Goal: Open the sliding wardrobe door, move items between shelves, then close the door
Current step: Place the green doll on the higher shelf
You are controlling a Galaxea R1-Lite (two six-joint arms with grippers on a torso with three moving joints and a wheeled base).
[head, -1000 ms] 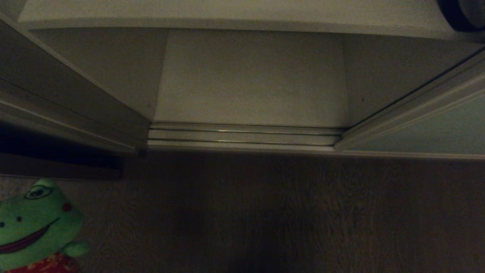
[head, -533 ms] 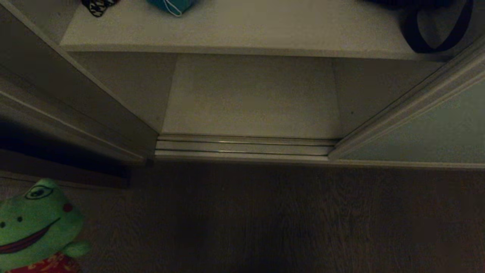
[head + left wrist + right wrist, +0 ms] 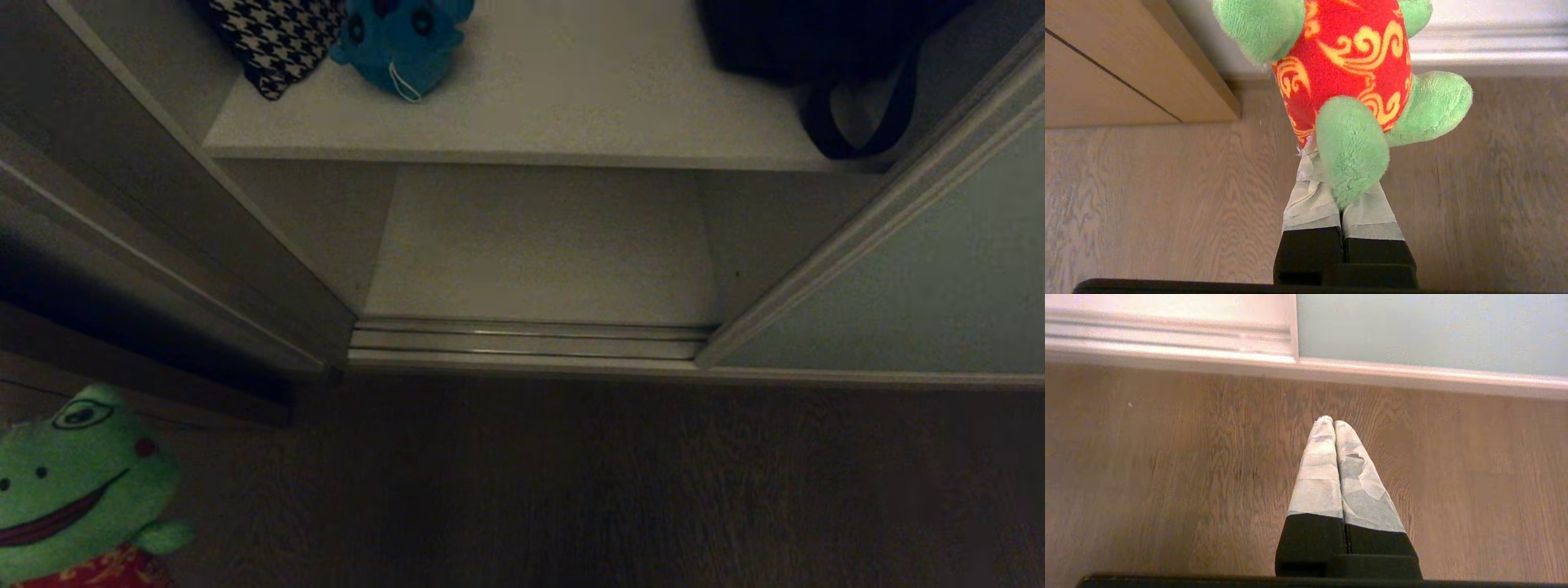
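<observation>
Green plush toy (image 3: pixel 1347 81) hangs from our left pincer (image 3: pixel 1331 179), clenched only on fabric by its leg: could slip. Right pincer (image 3: pixel 1331 421) clenched, empty. Sliding wardrobe door (image 3: pixel 922 294) open; teal toy (image 3: pixel 400 41) on upper shelf (image 3: pixel 555 114).

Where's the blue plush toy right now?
In the head view, the blue plush toy sits on the shelf, left side, right beside the houndstooth cushion, far from the black bag.
</observation>
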